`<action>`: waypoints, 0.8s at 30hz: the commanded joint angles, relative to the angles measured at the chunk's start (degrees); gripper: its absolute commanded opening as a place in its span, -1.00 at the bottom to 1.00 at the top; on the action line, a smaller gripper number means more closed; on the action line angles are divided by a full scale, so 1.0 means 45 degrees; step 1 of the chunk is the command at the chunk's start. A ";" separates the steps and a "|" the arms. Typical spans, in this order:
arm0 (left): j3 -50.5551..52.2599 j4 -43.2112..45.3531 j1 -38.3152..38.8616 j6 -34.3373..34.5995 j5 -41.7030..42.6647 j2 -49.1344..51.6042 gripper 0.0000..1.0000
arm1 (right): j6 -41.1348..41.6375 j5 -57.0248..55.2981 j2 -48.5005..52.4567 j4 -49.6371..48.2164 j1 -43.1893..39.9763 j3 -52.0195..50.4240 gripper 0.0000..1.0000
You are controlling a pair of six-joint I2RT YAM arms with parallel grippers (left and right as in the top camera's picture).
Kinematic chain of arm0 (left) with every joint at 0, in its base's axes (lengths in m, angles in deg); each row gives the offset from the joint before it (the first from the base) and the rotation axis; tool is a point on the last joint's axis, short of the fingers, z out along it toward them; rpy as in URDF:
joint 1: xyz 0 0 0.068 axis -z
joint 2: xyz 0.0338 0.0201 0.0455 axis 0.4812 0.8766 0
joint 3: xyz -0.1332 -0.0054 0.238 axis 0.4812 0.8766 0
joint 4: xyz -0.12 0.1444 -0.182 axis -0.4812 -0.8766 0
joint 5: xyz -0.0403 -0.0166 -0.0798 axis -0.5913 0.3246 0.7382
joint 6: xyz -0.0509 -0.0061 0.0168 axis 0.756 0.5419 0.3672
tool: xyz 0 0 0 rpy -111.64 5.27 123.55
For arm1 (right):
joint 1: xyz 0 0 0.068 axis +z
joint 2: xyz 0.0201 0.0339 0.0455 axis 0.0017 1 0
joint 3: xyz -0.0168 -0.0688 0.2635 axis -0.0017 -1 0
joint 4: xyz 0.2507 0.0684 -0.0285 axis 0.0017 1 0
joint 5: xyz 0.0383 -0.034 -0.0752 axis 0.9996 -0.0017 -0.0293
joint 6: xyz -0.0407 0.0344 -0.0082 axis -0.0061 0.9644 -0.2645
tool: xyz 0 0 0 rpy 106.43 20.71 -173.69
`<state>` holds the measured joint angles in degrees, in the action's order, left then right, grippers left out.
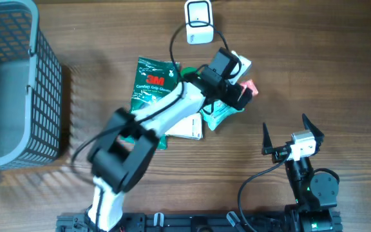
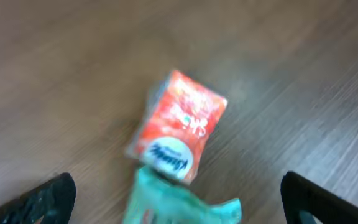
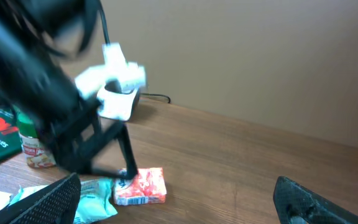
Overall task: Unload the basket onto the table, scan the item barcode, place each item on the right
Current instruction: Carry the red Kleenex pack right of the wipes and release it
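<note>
1. The green glove pack (image 1: 153, 80), lying behind the left claw (image 2: 176, 186) alongside its arm, reads "3M" in red and "Comfort Grip Gloves" in white. This is the clearest writing on the table (image 1: 340, 58).
2. The red packet (image 2: 179, 127) bears pale script across its face and a white oval with dark blue script. Both are too blurred to read.
3. The left claw stands with its jaws wide apart and grips nothing. The red packet lies flat on the wood just ahead of it, apart from both fingers.
4. A teal packet (image 2: 179, 202) lies between the left claw's fingers, and its far edge meets the near end of the red packet.
5. The right claw (image 1: 292, 138) is likewise spread wide and empty. The red packet lies ahead of it and to its left, well apart.
6. The overhead view alone shows the whole layout: the white barcode scanner (image 1: 198, 26) near the left claw with its black cable curling past, and the grey wire basket (image 1: 44, 84) far to the left of that claw.
7. The right wrist view shows what the left wrist view cannot — the red packet's side, a white strip with print too small to read. It also shows a small container (image 3: 36, 149) with a pale, unreadable label beside the glove pack.
</note>
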<state>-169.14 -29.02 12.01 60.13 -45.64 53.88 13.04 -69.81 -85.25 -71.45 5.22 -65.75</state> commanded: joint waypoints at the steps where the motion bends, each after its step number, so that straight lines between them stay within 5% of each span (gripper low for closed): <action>1: -0.0053 -0.0797 -0.0121 -0.0724 -0.2191 -0.2837 1.00 | -0.0053 -0.0121 -0.0044 -0.0029 0.0039 -0.0015 1.00; 15: -0.0053 -0.1977 -0.0787 -0.1438 -0.8524 -0.9170 1.00 | -0.0049 -0.0121 -0.0044 -0.0024 0.0039 -0.0015 1.00; 24: -0.0053 0.0403 -0.3094 -0.2637 -0.8845 -1.3114 1.00 | -0.0049 -0.0121 -0.0044 -0.0024 0.0039 -0.0015 0.99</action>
<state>-169.21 -32.05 2.24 52.87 -83.41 0.74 13.04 -69.81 -85.25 -71.45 5.22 -65.77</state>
